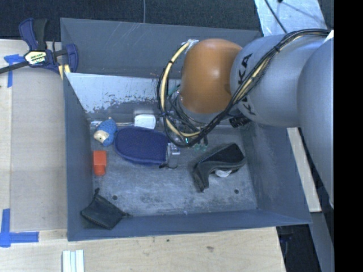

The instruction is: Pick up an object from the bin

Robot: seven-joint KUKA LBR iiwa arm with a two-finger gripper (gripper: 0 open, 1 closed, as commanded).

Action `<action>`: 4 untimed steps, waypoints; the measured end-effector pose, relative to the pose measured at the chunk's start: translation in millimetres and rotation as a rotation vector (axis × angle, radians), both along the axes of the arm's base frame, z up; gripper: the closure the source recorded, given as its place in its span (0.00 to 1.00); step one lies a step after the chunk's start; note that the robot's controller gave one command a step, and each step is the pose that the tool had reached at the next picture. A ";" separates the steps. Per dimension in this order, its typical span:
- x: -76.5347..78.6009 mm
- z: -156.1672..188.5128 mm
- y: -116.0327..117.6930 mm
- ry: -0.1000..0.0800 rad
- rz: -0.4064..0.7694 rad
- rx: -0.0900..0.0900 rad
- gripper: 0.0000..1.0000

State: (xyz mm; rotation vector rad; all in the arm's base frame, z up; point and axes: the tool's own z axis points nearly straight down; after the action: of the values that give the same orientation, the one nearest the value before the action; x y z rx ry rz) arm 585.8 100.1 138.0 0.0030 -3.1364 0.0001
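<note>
The only writing I can read from my console is the black brand lettering KUKA on the grey arm, running slantwise just beside the orange cover, with the yellow-and-black cables crossing part of its letters.

1. Dull grey, flecked with pale scratches: bin.
2. Plain dark blue: oval pouch.
3. Orange: small block.
4. White: small piece.
5. Light blue, cream end: small toy.
6. Black: angular tool, flat piece.
7. Orange-brown: wrist cover.
</note>
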 end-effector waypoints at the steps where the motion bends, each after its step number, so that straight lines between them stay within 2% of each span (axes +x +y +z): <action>1: 7.1 -69.5 19.9 -0.010 0.007 0.001 0.00; 2: 10.0 -63.0 19.6 -0.019 0.004 0.003 1.00; 3: 20.0 51.2 -20.0 -0.017 0.044 0.000 1.00; 4: 14.2 140.1 0.1 -0.018 0.074 0.002 1.00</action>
State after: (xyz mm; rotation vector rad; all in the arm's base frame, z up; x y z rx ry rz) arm 599.9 100.2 278.0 0.1203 -3.1522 -0.0031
